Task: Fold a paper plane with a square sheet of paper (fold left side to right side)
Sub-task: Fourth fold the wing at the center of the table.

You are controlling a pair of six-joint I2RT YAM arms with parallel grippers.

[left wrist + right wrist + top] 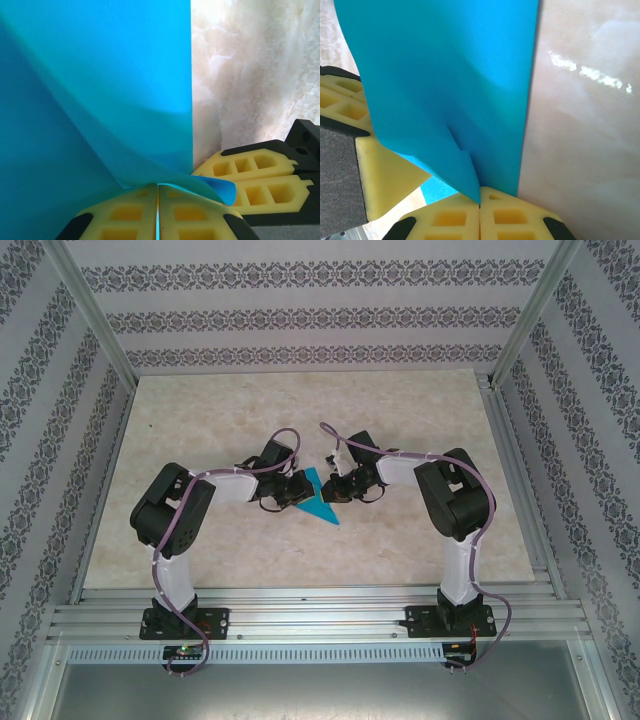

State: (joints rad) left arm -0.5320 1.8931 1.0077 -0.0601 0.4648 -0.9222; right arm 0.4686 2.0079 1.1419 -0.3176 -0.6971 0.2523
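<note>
The cyan-blue sheet of paper (320,500) lies mid-table between both grippers and looks like a pointed triangle from above. In the left wrist view the sheet (90,100) curves up off the table, and my left gripper (158,186) is slightly open around its near edge, a thin blue line showing between the yellow pads. In the right wrist view the sheet (445,85) bends in two layers, and my right gripper (480,202) is shut on its lower tip. The two grippers (298,490) (336,488) face each other, almost touching.
The marble-patterned table (200,430) is bare around the paper. Patterned walls and an aluminium frame (300,600) enclose it. The right gripper's yellow fingers (255,180) sit just right of the left one's, and a left finger (385,170) crowds the right wrist view.
</note>
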